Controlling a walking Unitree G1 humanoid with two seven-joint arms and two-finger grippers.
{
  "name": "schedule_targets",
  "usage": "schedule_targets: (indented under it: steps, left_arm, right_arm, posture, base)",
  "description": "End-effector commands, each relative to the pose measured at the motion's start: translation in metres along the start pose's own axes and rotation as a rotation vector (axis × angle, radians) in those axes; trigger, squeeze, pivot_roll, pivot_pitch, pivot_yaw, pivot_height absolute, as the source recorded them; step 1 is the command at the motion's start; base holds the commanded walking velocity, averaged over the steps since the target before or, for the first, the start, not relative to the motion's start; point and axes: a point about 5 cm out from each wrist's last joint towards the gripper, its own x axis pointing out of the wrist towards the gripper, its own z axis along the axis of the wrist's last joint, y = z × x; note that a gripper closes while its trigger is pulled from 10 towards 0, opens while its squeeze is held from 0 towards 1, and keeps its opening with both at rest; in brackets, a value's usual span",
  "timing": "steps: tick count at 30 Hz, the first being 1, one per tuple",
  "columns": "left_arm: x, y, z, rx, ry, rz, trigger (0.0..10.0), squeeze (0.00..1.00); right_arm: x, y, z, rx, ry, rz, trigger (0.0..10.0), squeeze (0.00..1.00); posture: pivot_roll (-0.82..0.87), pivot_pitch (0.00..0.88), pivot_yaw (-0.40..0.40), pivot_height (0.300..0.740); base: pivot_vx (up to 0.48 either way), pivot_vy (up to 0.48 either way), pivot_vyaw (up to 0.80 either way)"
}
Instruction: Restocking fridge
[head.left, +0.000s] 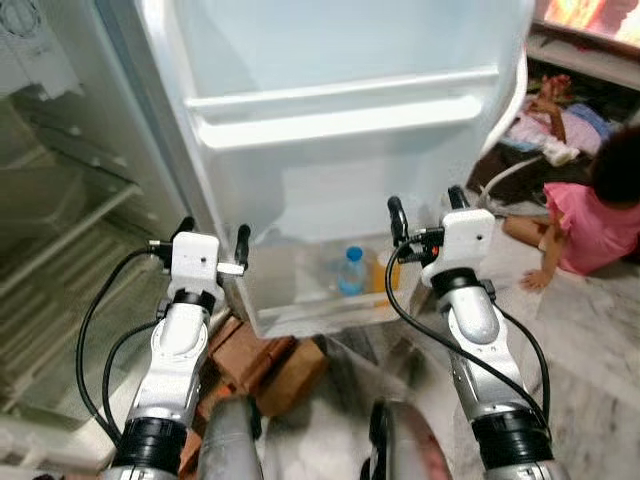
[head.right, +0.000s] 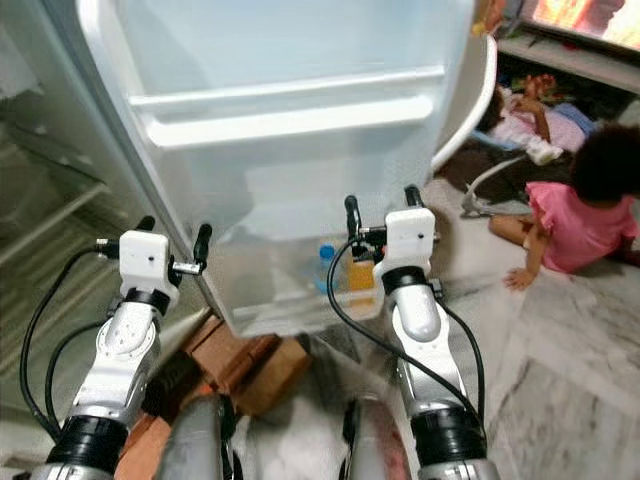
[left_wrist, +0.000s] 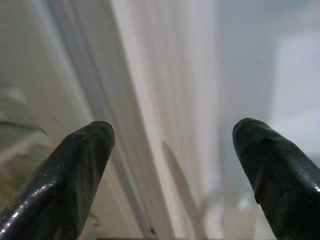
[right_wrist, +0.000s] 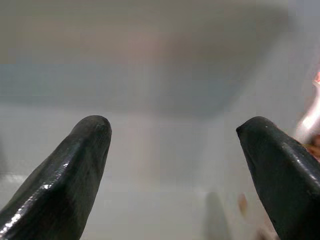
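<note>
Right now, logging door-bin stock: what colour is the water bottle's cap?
Blue; the bottle cap shows best in the left eye view.

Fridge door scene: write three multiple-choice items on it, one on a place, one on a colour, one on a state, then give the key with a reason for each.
1. Where does the water bottle stand?
A. in the bottom door bin
B. on the floor by the bricks
C. on the upper door shelf

2. What colour is the bottle's cap?
A. red
B. blue
C. white

3. How do the left gripper and right gripper stand?
A. both shut on a bottle
B. left open, right shut
C. both open, holding nothing

Key:
1 A, the bottle sits inside the lowest bin of the open fridge door, beside an orange container.
2 B, the cap shows blue in both eye views.
3 C, each wrist view shows two fingers spread apart with nothing between them.
</note>
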Motion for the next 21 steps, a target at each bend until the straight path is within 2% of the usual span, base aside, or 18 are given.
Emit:
schedule_targets:
  steps: [1,4,6,13,17,21]
  left_arm:
    - [0.000,-0.003,-0.001,0.008,0.000,-0.009,10.0,0.00]
    - [-0.001,-0.003,-0.002,0.009,0.005,-0.012,10.0,0.00]
    - [-0.001,-0.002,-0.004,0.013,0.013,-0.009,10.0,0.00]
    - [-0.008,0.006,-0.007,0.021,0.019,0.005,10.0,0.00]
    - [-0.014,0.005,-0.011,0.013,0.052,0.010,10.0,0.00]
    - [-0.019,0.002,-0.014,0.009,0.070,0.028,10.0,0.00]
  right_arm:
    - [-0.007,0.003,-0.005,0.007,0.043,0.025,10.0,0.00]
    - [-0.015,0.006,-0.013,0.024,0.093,0.051,10.0,0.00]
    - [-0.028,0.007,-0.019,0.024,0.134,0.082,10.0,0.00]
    - [-0.061,-0.006,-0.026,-0.032,0.161,0.087,10.0,0.00]
    - [-0.064,-0.009,-0.028,-0.031,0.175,0.055,10.0,0.00]
    - [-0.066,-0.002,-0.032,-0.010,0.203,0.083,10.0,0.00]
  posture:
    - [-0.02,0.000,-0.021,0.733]
    - [-0.02,0.000,-0.024,0.733]
    - [-0.02,0.000,-0.029,0.733]
    - [-0.03,0.000,-0.029,0.738]
    - [-0.02,0.000,-0.026,0.740]
    - [-0.02,0.000,-0.030,0.740]
  base:
    - [0.000,0.000,0.00]
    - [0.000,0.000,0.00]
    - [0.000,0.000,0.00]
    - [0.000,0.000,0.00]
    - [0.000,0.000,0.00]
    - [0.000,0.000,0.00]
